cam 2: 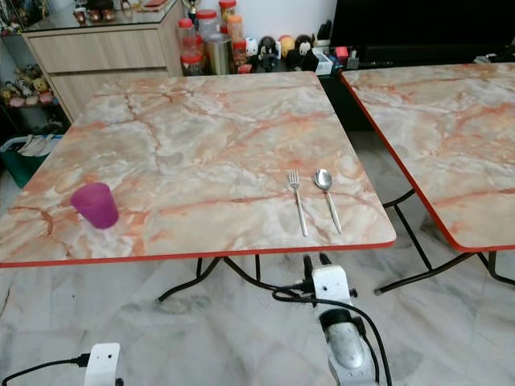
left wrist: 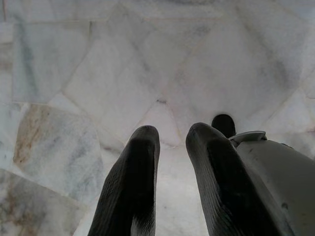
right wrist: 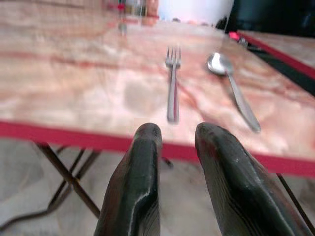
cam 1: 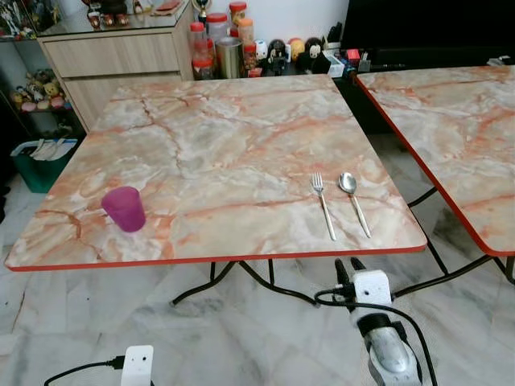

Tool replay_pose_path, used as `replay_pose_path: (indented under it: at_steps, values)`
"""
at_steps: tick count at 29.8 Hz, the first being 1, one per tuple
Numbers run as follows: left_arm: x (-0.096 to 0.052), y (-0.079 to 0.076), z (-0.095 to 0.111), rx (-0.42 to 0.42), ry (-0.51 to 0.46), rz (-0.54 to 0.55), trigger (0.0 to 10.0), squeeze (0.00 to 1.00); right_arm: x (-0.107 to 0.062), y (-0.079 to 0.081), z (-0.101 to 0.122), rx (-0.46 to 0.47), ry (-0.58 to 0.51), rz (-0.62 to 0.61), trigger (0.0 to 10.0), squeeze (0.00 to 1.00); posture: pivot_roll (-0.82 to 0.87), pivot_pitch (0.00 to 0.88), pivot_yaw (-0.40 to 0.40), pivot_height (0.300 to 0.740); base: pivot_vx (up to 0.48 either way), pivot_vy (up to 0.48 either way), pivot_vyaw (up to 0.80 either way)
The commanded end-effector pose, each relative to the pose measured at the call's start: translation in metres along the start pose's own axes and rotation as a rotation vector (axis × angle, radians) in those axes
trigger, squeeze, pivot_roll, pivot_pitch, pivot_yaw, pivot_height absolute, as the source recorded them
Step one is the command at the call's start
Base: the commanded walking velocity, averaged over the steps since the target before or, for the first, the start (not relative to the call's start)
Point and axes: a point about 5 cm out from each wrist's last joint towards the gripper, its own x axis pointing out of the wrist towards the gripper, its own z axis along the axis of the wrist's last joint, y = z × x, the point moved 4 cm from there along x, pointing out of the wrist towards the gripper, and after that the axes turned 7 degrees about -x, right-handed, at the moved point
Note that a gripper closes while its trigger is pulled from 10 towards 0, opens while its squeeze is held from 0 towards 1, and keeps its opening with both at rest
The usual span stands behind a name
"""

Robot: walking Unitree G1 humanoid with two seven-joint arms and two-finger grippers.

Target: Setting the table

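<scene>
While raised, right claw [right wrist: 174, 132] before table [right wrist: 74, 83].

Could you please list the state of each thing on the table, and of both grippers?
purple cup: upright on the table, near its front left edge.
fork: lying flat, tines away.
spoon: lying flat beside the fork, apart.
right gripper: open, before the table edge.
left gripper: open, over the floor.

A silver fork [cam 1: 323, 207] is lying flat on the marble-patterned table [cam 1: 217, 153], near its front right corner, tines pointing away from the red front edge. A silver spoon [cam 1: 353, 201] is lying just beside the fork, to its right, bowl away from that edge. A translucent purple cup [cam 1: 124, 208] is standing upright near the table's front left corner, well apart from the cutlery.
</scene>
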Motion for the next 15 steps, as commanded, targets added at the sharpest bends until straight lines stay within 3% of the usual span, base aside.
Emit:
replay_pose_path:
  at_steps: [1, 5, 6, 7, 8, 11, 12, 13, 14, 15]
  values:
    - [0.000, 0.003, -0.002, 0.024, -0.002, 0.008, 10.0, 0.00, 0.007, 0.000, 0.014, 0.010, -0.039, -0.008, 10.0, 0.00, -0.02, 0.000, 0.034, 0.719, 0.000, 0.000, 0.00]
    - [0.000, 0.001, -0.001, 0.029, -0.002, 0.003, 10.0, 0.00, 0.013, 0.008, 0.017, 0.040, -0.032, 0.002, 10.0, 0.00, -0.02, 0.000, 0.033, 0.719, 0.000, 0.000, 0.00]
    - [0.000, 0.000, 0.000, 0.026, -0.005, -0.001, 10.0, 0.00, 0.018, 0.010, 0.017, 0.081, -0.015, -0.016, 10.0, 0.51, -0.02, 0.000, 0.032, 0.719, 0.000, 0.000, 0.00]
    - [0.000, 0.000, 0.001, 0.023, -0.007, -0.002, 10.0, 0.00, 0.018, 0.010, 0.016, 0.095, -0.008, -0.026, 10.0, 0.51, -0.02, 0.000, 0.032, 0.719, 0.000, 0.000, 0.00]
    - [0.000, -0.001, 0.002, 0.024, -0.010, -0.004, 10.0, 0.00, 0.021, 0.010, 0.018, 0.108, -0.011, -0.035, 10.0, 1.00, -0.01, 0.000, 0.033, 0.719, 0.000, 0.000, 0.00]
    - [0.000, -0.001, 0.003, 0.025, -0.012, -0.005, 10.0, 0.00, 0.028, 0.013, 0.026, 0.100, -0.018, -0.020, 10.0, 1.00, -0.02, 0.000, 0.039, 0.719, 0.000, 0.000, 0.00]
    - [0.001, 0.000, 0.004, 0.027, -0.012, -0.006, 10.0, 0.00, 0.032, 0.015, 0.030, 0.113, -0.027, -0.006, 10.0, 0.47, -0.02, 0.000, 0.042, 0.719, 0.000, 0.000, 0.00]
    - [0.001, 0.000, 0.004, 0.027, -0.012, -0.006, 10.0, 0.00, 0.032, 0.015, 0.030, 0.113, -0.027, -0.006, 10.0, 0.47, -0.02, 0.000, 0.042, 0.719, 0.000, 0.000, 0.00]
    - [0.001, -0.001, 0.004, 0.027, -0.012, -0.008, 10.0, 0.00, 0.035, 0.016, 0.034, 0.108, -0.038, 0.002, 10.0, 0.00, -0.02, 0.000, 0.041, 0.719, 0.000, 0.000, 0.00]
    - [0.001, -0.001, 0.005, 0.028, -0.013, -0.009, 10.0, 0.00, 0.037, 0.015, 0.036, 0.109, -0.044, 0.000, 10.0, 0.00, -0.02, 0.000, 0.040, 0.719, 0.000, 0.000, 0.00]
